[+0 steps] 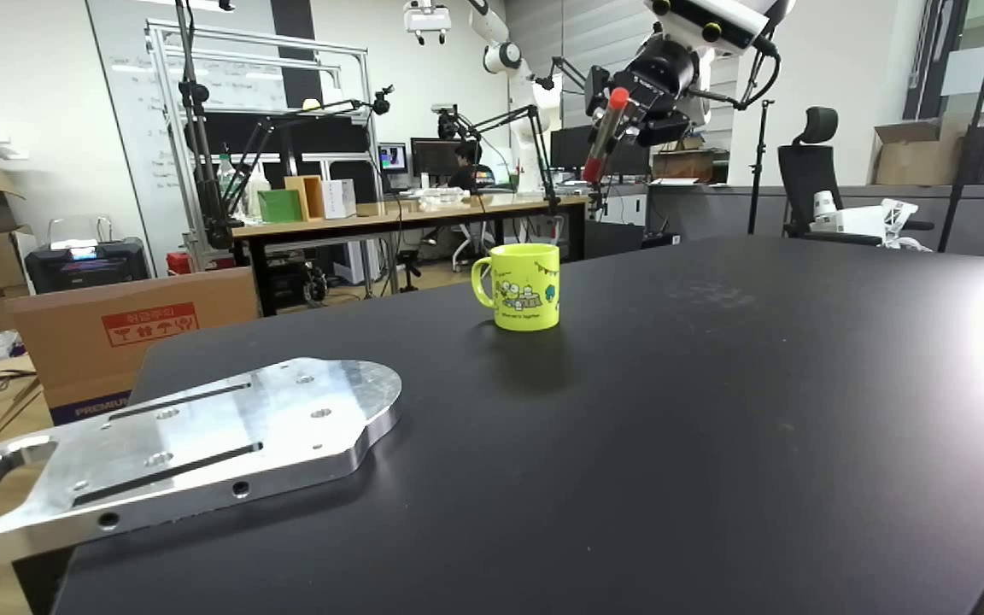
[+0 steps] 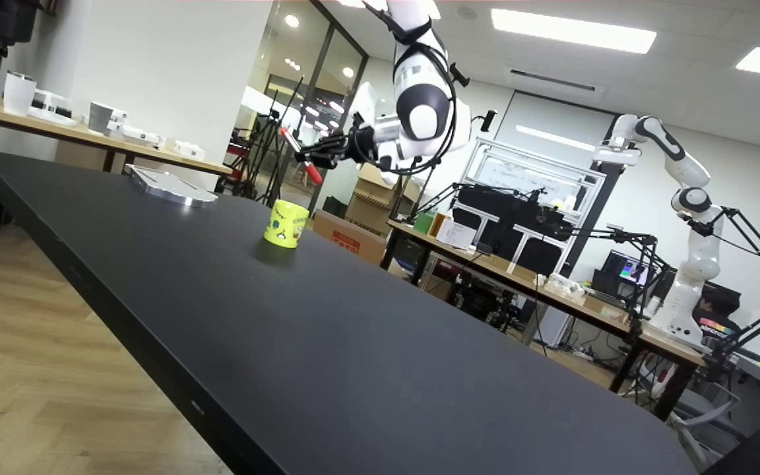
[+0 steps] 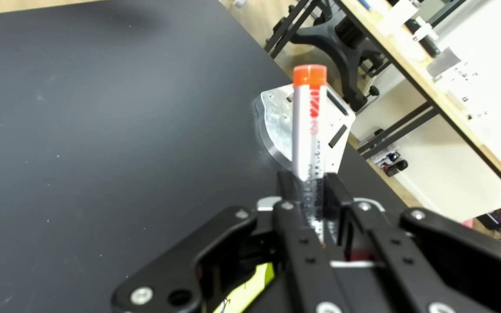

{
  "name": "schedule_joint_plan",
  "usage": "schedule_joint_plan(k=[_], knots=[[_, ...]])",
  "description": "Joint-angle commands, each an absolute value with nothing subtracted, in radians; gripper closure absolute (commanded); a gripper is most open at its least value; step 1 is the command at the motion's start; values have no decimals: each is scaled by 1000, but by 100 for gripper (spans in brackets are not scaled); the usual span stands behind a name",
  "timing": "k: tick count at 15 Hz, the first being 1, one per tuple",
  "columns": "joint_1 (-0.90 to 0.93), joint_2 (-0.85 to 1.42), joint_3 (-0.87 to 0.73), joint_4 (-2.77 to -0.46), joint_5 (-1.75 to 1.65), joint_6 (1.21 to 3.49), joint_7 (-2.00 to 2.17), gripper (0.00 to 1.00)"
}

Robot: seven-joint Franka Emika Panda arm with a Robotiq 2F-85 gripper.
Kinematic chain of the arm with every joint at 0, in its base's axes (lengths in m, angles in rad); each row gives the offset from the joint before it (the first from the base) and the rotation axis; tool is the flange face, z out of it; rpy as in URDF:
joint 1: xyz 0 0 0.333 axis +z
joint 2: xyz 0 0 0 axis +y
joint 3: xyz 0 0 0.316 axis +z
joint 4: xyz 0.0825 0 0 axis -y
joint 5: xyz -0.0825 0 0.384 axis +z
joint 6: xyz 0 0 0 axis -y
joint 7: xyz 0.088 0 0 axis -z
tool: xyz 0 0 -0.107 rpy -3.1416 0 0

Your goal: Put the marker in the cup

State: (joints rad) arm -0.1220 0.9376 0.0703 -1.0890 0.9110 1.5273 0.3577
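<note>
The marker has a white printed barrel with red ends. It shows in both exterior views (image 1: 606, 137) (image 2: 300, 154) and in the wrist view (image 3: 309, 117). My gripper (image 1: 626, 115) is shut on the marker's barrel and holds it tilted in the air. The gripper also shows in an exterior view (image 2: 306, 153) and in the wrist view (image 3: 310, 187). The yellow-green cup (image 1: 526, 290) stands upright on the black table, below and to the side of the marker, apart from it. It also shows in an exterior view (image 2: 286, 224). In the wrist view the cup (image 3: 248, 289) is mostly hidden behind the gripper.
A flat silver metal plate (image 1: 227, 427) lies on the black table (image 1: 629, 461), overhanging its edge; it also shows in an exterior view (image 2: 172, 188) and in the wrist view (image 3: 276, 119). A cardboard box (image 1: 142, 342) stands beyond the table edge.
</note>
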Motion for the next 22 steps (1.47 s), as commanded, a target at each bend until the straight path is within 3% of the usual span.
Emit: schedule_joint_plan(k=[1,20,21,22], knots=[[-130,961,65,-1059,930,1503,357,80],[-143,996,77,-1008,943,1483,358,80],[-143,996,77,-1008,943,1483,358,95],[-140,1007,80,-994,944,1477,360,95]])
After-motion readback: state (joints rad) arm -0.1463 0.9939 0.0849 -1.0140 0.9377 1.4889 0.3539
